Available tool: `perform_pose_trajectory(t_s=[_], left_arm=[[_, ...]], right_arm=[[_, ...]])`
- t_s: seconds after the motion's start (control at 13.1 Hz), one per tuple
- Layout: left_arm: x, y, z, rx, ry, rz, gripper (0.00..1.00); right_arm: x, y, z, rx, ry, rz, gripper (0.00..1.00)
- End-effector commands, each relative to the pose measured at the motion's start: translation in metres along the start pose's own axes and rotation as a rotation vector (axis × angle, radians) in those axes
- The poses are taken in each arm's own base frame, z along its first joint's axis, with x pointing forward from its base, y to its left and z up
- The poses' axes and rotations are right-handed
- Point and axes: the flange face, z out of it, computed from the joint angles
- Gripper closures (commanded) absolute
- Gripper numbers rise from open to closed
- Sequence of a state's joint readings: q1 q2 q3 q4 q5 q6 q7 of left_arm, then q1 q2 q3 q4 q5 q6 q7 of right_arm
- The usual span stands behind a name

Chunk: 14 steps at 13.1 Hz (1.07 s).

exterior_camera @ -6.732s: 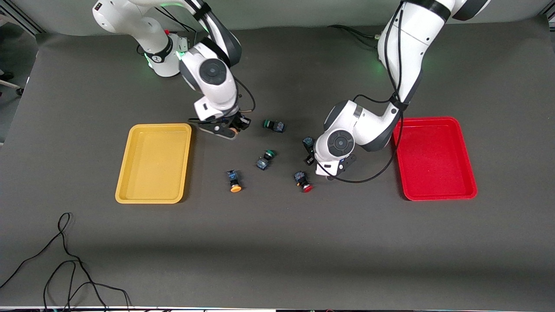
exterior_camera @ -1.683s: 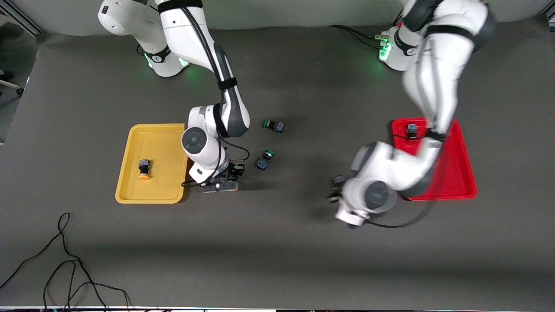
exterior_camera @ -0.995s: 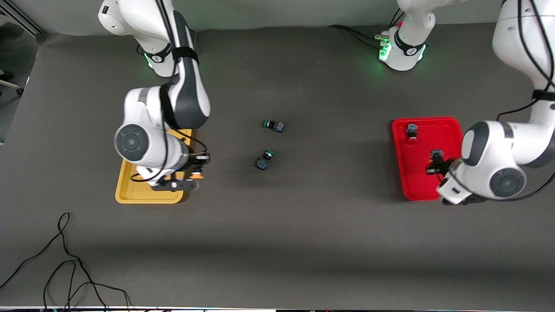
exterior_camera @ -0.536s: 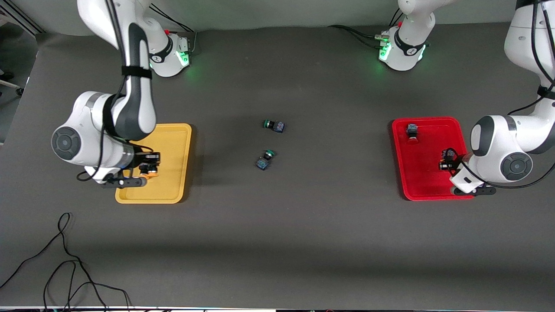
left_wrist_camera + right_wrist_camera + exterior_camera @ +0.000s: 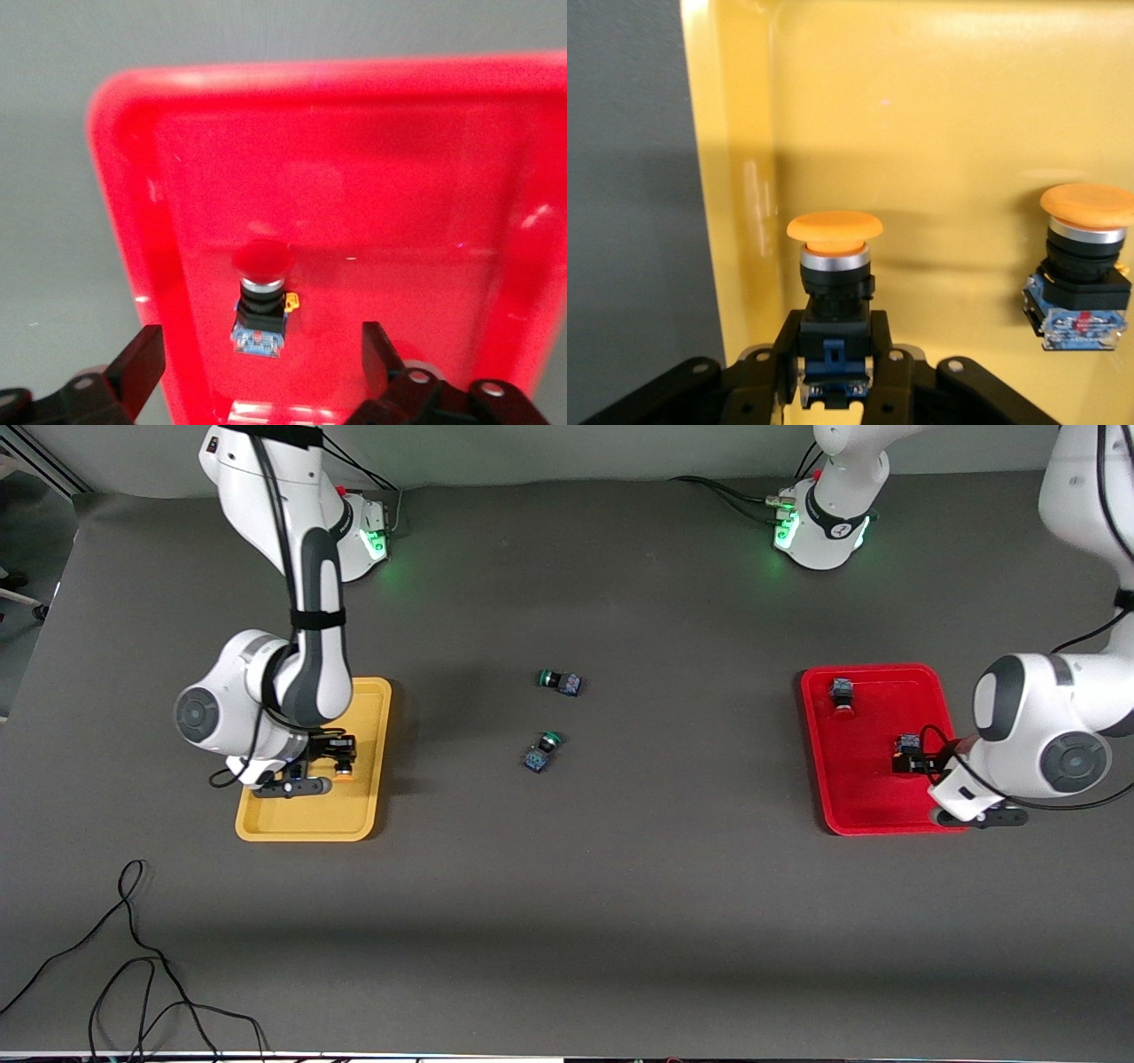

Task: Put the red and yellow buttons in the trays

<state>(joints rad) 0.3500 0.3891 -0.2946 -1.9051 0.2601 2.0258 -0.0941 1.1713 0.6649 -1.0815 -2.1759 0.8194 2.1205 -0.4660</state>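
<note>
Since half a second ago, the right gripper point(image 5: 330, 769) has moved from the middle of the yellow tray point(image 5: 368, 815) toward the tray's inner edge, and the left gripper point(image 5: 930, 766) has shifted only a little over the red tray point(image 5: 828, 815).

The right gripper's fingers are clamped on the body of one yellow button point(image 5: 833, 283), which it holds just above the tray floor. A second yellow button point(image 5: 1081, 270) lies in the same tray, beside the held one; in the front view the arm hides it. So the two yellow buttons are both at the yellow tray.

The left gripper's fingers stand wide apart and hold nothing. In the left wrist view one red button point(image 5: 260, 297) lies on the red tray floor between the open fingers point(image 5: 142, 363); the front view shows it point(image 5: 905, 747) beside the gripper. The other red button point(image 5: 842, 693) lies in the tray's corner nearest the robots' bases. This makes two red buttons in the red tray.

Two green buttons remain on the dark table point(image 5: 620, 912) between the trays, one point(image 5: 559, 682) farther from the front camera and one point(image 5: 540, 751) nearer. A black cable point(image 5: 133, 957) lies at the right arm's end of the table.
</note>
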Motion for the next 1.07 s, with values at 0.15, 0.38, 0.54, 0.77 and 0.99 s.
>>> perform_pose_trajectory(t_s=[0.15,0.38,0.54,0.77,0.99], left_arm=[[-0.025,0.028,-0.173,0.045,0.125,0.021,0.00],[-0.036,0.045,-0.262,0.043,0.190,0.034,0.00],[-0.037,0.046,-0.279,0.036,0.219,0.033,0.00],[-0.062,0.055,-0.274,-0.063,0.200,0.027,0.00],[-0.116,0.065,-0.258,-0.007,0.251,0.021,0.00]], right_arm=[[0.011,-0.003,-0.019,0.040,0.044,-0.002,0.00],[0.022,-0.009,-0.081,0.050,0.065,-0.009,0.00],[0.026,-0.007,-0.125,0.064,0.056,0.021,0.00],[0.023,-0.016,-0.186,0.050,0.064,0.028,0.00],[0.014,-0.035,-0.232,0.022,0.055,0.051,0.00]])
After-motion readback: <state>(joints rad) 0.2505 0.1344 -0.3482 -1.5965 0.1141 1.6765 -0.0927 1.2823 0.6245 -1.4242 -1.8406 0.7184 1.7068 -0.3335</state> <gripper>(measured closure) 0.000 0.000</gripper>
